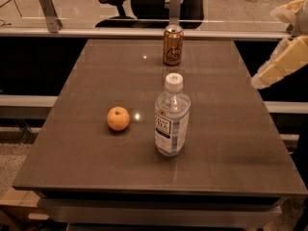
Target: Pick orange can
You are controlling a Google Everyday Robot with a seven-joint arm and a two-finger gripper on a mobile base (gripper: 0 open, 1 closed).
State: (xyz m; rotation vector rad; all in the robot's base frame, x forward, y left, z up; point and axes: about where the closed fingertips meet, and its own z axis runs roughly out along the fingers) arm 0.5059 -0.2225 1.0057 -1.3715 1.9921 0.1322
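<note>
Desk (231, 138): dark, rectangular top, carrying three items.
Orange can (173, 44): upright near the middle of the far edge, untouched, nothing around it.
Water bottle (172, 119): upright, white cap, about the centre of the desk, nearer than the can.
Orange (118, 118): round fruit, left of the bottle, apart from it.
Gripper (269, 73): pale, hanging off the desk's right edge toward the far right corner, well apart from the can; it is spread open.
</note>
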